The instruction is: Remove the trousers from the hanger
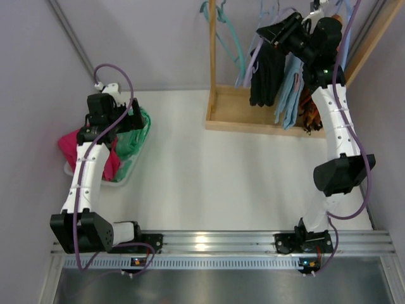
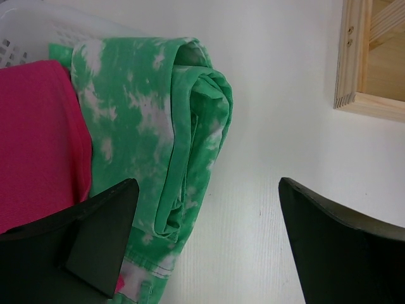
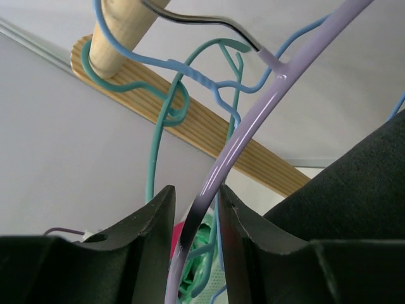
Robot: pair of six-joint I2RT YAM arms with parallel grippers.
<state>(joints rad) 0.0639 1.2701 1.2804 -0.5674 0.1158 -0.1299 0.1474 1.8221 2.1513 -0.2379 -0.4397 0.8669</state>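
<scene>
This is a robot test cell in a lab, not a home: two arms are bolted to an aluminium rail [image 1: 253, 239] at the near edge of a bare white desk [image 1: 209, 177], closed in by plain grey walls [image 1: 158, 38]. The laundry props look staged, with a small wooden rack [image 1: 266, 120] of coloured hangers [image 3: 190, 88] and a white basket [image 2: 38, 31] of folded clothes.

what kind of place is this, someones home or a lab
Most likely a lab test cell, not a home: two robot arms bolted to a metal rail, plain grey walls, and a staged laundry setup with a wooden clothes rack and a white basket of folded clothes.
</scene>
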